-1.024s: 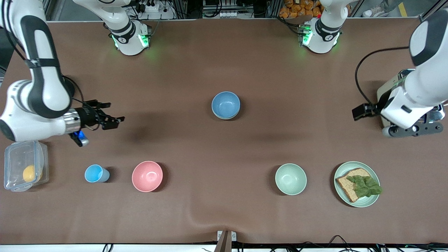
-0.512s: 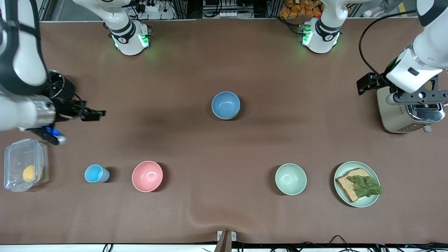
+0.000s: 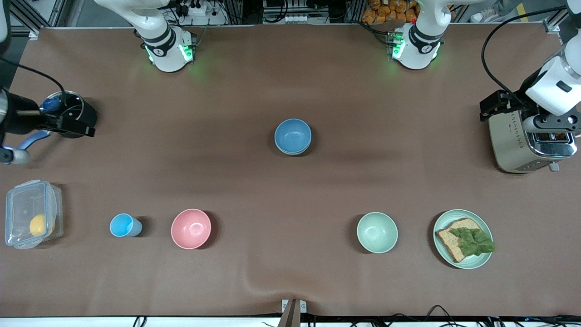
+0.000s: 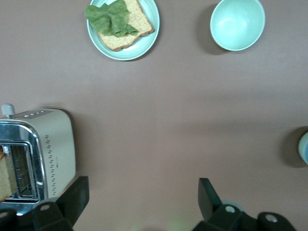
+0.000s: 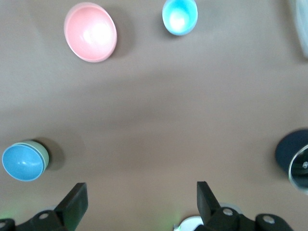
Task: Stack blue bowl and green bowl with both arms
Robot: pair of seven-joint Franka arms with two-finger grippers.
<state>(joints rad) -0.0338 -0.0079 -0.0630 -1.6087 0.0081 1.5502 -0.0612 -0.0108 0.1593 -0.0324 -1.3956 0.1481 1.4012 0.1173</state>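
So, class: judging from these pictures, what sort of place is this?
Probably a robotics lab staged as a kitchen: two white robot arms bolted at a brown table's edge, a steel toaster, and a pale green plate of bread and lettuce.

Brown table (image 3: 290,68); cables, metal framing along edge.

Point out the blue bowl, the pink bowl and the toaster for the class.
blue bowl (image 3: 292,135), front view, inner floor.
pink bowl (image 3: 190,228), front view, inner floor.
toaster (image 3: 510,141), front view, beige side wall.
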